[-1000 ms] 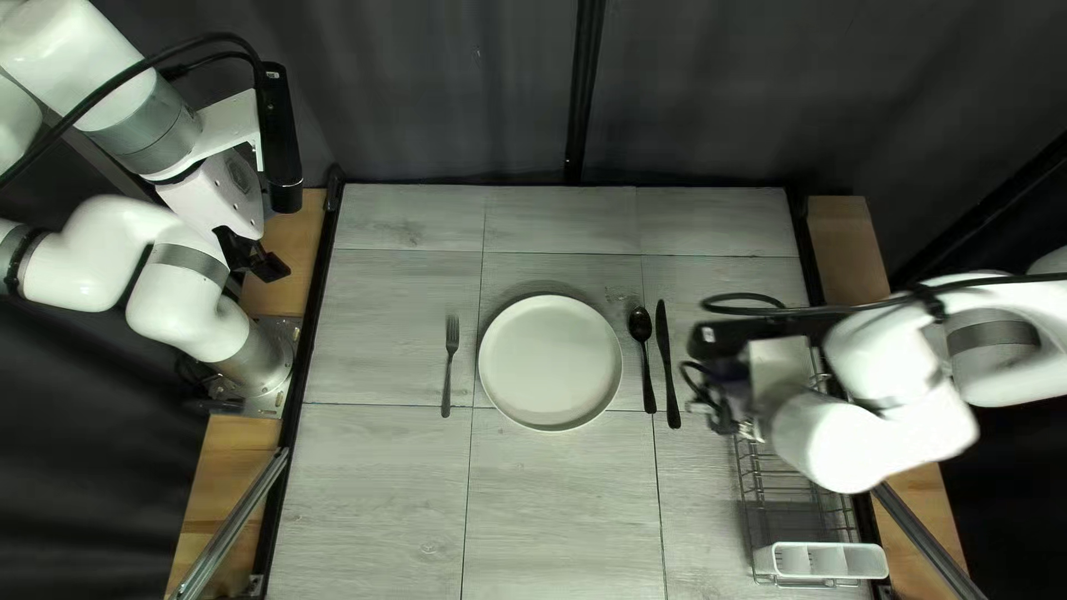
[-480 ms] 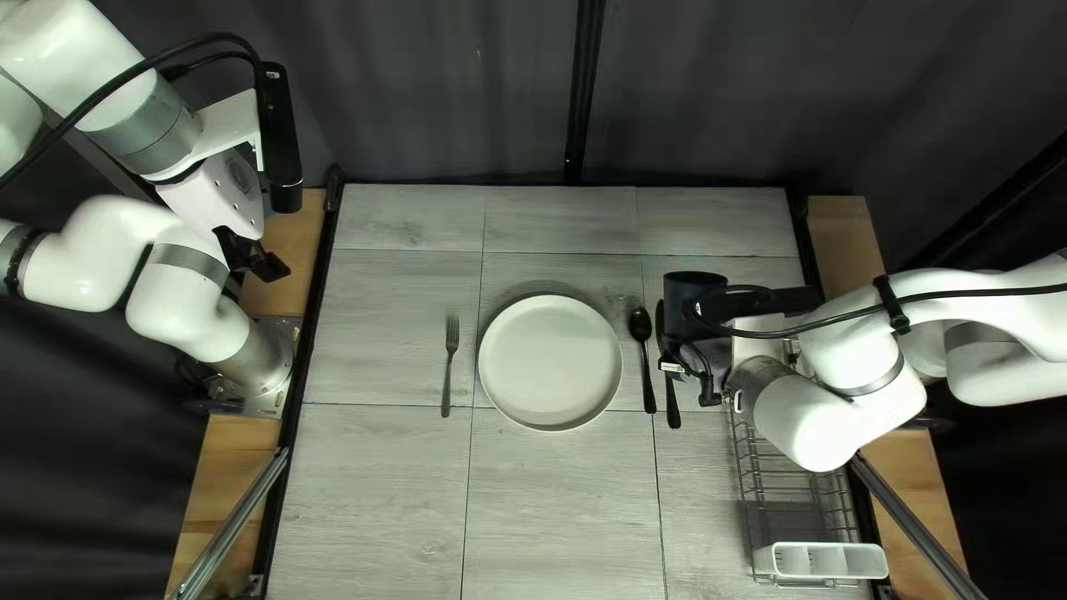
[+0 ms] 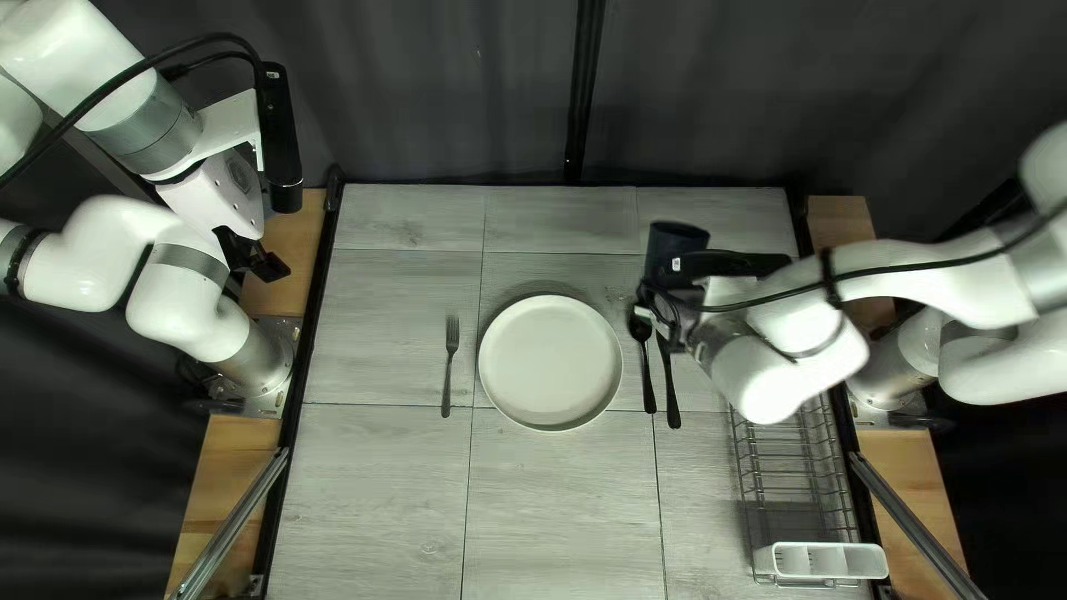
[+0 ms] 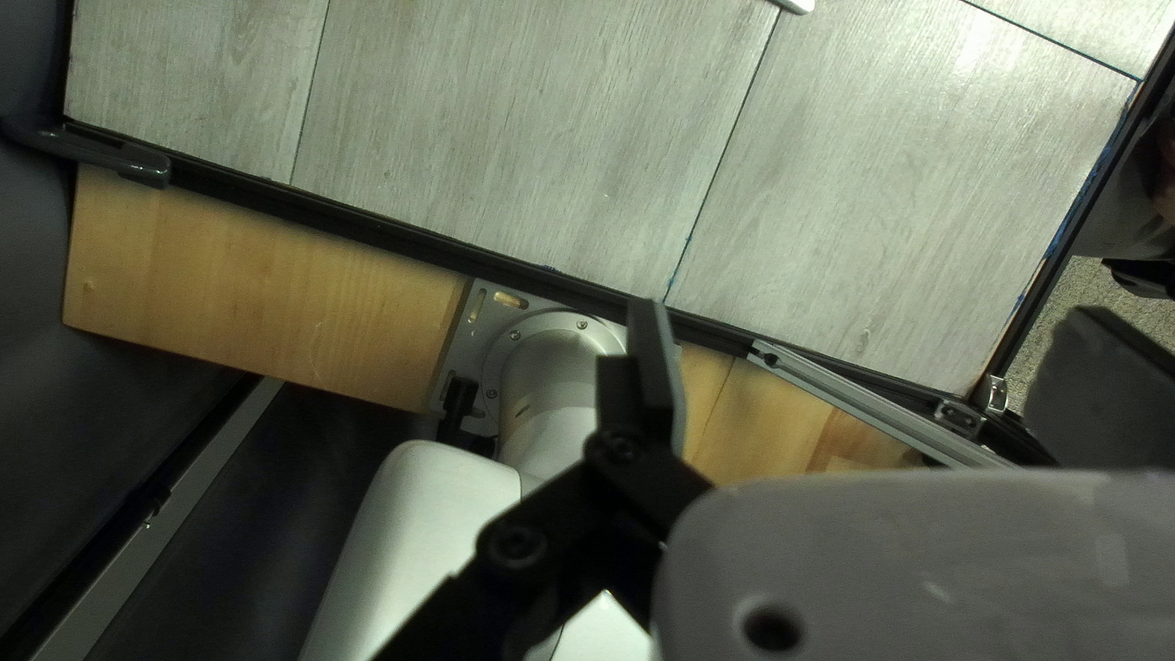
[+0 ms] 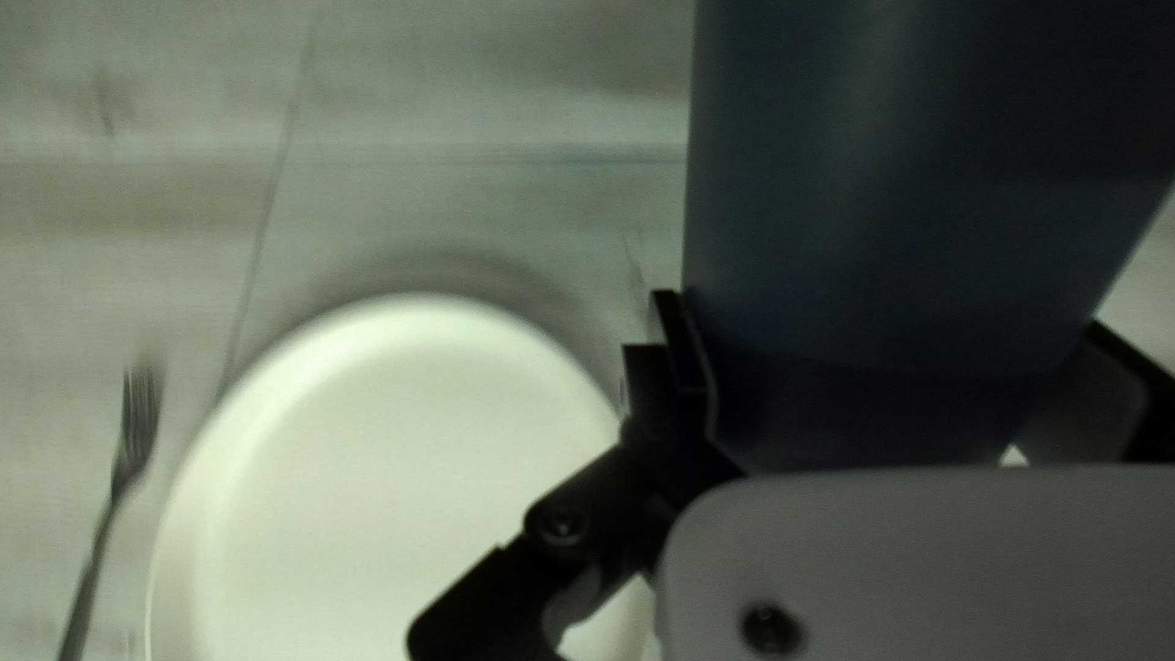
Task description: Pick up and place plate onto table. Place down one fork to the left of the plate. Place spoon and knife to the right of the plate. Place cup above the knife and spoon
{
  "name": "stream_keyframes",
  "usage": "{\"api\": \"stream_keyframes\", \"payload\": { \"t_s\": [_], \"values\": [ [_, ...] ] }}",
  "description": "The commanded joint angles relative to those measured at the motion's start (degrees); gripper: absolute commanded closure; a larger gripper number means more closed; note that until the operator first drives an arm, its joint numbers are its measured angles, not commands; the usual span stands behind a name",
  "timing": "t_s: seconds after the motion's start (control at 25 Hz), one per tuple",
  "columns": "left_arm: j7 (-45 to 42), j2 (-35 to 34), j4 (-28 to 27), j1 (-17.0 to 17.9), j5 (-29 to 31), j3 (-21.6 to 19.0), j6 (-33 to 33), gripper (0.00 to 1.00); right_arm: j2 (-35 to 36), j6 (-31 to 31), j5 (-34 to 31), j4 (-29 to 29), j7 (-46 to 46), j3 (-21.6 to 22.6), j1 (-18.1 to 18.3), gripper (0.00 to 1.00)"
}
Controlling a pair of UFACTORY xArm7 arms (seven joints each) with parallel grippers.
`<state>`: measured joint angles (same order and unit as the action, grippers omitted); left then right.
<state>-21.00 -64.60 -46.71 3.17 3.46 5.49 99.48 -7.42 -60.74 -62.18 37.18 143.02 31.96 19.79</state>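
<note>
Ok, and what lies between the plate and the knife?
The spoon lies between the plate and the knife, as the top left view shows.

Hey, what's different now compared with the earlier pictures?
Since half a second ago, my right claw has carried the cup toward the table's far edge and slightly left in the top left view. It still grips the cup; nothing was let go. The plate, fork, spoon, knife and my left arm stayed put.
</note>
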Motion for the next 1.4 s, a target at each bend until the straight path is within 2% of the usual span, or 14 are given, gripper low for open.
{"api": "stream_keyframes", "payload": {
  "t_s": [0.04, 0.28, 0.52, 0.96, 1.16, 1.28, 1.4],
  "values": [
    [0.00, 0.00, 0.00, 0.00, 0.00, 0.00, 0.00, 0.00, 5.84, -2.12, -10.79, -0.68, 7.86, -1.62, 2.47, 1.00],
    [0.00, 0.00, 0.00, 0.00, 0.00, 0.00, 0.00, 0.00, 5.84, -2.12, -10.79, -0.68, 7.86, -1.62, 2.47, 1.00],
    [0.00, 0.00, 0.00, 0.00, 0.00, 0.00, 0.00, 0.00, 16.46, -9.37, -19.82, 2.14, 11.10, -2.47, 1.66, 1.00],
    [0.00, 0.00, 0.00, 0.00, 0.00, 0.00, 0.00, 0.00, 22.14, -16.51, -28.07, 3.07, 13.85, -5.39, 1.91, 1.00],
    [0.00, 0.00, 0.00, 0.00, 0.00, 0.00, 0.00, 0.00, 25.91, -17.70, -33.81, 3.53, 17.62, -7.54, 2.57, 1.00],
    [0.00, 0.00, 0.00, 0.00, 0.00, 0.00, 0.00, 0.00, 29.70, -20.57, -38.13, 4.02, 21.04, -9.45, 2.42, 1.00],
    [0.00, 0.00, 0.00, 0.00, 0.00, 0.00, 0.00, 0.00, 29.70, -20.57, -38.13, 4.02, 21.04, -9.45, 2.42, 1.00]
  ]
}}
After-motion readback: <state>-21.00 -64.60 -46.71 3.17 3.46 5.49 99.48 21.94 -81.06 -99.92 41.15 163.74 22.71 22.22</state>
